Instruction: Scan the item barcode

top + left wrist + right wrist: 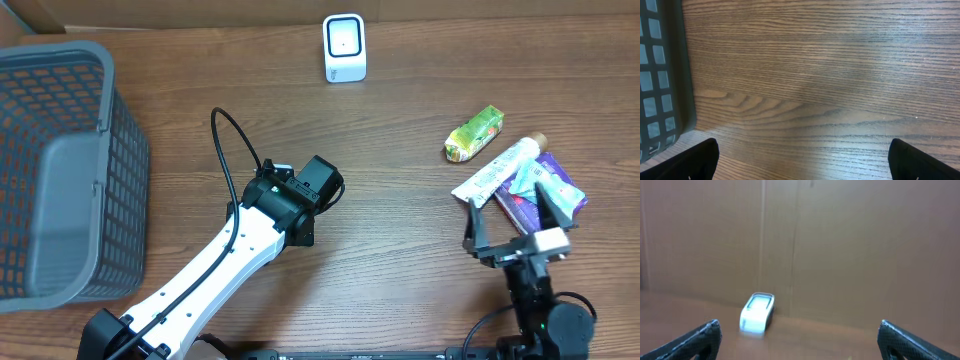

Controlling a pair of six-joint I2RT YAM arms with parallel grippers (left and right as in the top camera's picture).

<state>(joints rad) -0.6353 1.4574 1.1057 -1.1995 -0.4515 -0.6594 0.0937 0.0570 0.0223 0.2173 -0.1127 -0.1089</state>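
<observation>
The white barcode scanner [345, 47] stands at the back of the table; in the right wrist view the scanner [757, 312] is blurred, far ahead and left of centre. Several items lie at the right: a green packet [474, 133], a white tube [497, 170], a light blue packet [548, 190] and a purple packet [560, 168] under it. My right gripper [512, 220] [799, 336] hangs open just in front of this pile, holding nothing. Over bare wood at mid-table, my left gripper [322, 192] [802, 160] is open and empty.
A large grey mesh basket [60, 170] fills the left side; its wall [660, 75] shows at the left edge of the left wrist view. A cardboard wall [840, 245] backs the table. A black cable [228, 150] loops off the left arm.
</observation>
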